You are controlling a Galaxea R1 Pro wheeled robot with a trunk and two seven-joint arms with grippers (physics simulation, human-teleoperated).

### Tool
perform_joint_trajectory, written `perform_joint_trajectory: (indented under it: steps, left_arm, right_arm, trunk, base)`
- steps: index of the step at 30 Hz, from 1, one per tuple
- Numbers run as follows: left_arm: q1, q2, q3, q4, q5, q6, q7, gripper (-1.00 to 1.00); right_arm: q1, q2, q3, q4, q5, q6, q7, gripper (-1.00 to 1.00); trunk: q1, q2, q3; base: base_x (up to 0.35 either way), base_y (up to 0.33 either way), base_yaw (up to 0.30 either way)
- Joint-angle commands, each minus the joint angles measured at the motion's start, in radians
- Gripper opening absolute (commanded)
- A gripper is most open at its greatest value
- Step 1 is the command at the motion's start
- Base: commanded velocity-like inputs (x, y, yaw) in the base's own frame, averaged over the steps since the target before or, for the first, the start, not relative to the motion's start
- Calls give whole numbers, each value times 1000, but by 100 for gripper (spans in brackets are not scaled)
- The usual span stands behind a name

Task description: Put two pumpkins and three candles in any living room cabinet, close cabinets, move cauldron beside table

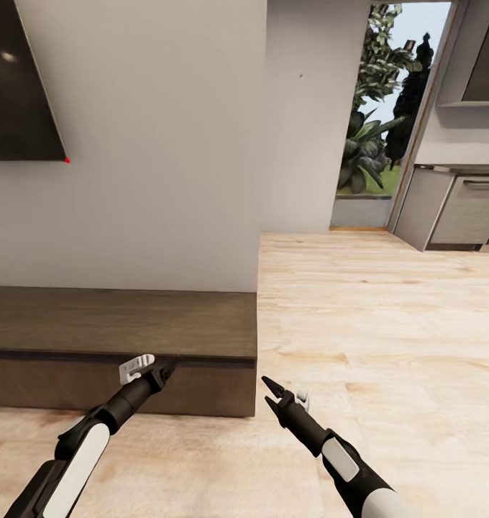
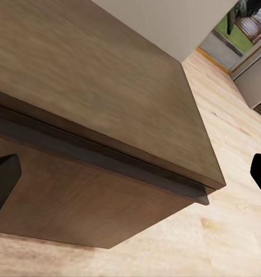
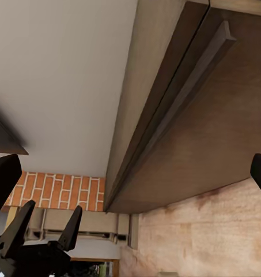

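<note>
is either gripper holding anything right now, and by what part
Nothing is held. The left gripper and right gripper both hang open and empty near the cabinet.

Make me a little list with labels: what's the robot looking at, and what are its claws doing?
place: room with a light wood floor
in front: long dark brown cabinet, drawer fronts shut
on wall: black TV
left claw: open, close to the cabinet's front edge
right claw: open, over the floor, holding nothing
far right: grey kitchen units
</note>
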Motion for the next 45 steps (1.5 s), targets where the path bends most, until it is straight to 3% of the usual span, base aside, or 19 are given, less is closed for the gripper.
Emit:
perform_joint_trajectory:
  steps: [1, 45]
  left_arm:
    - [0, 1, 0, -1, 7, 4, 0, 100]
    - [8, 1, 0, -8, 7, 5, 5, 100]
  right_arm:
    - [0, 0, -1, 0, -8, 9, 1, 100]
    - [0, 0, -1, 3, -8, 10, 1, 100]
  trunk:
    - [0, 0, -1]
    - [0, 0, -1]
  base:
    - [0, 0, 0]
    - [80, -5, 0]
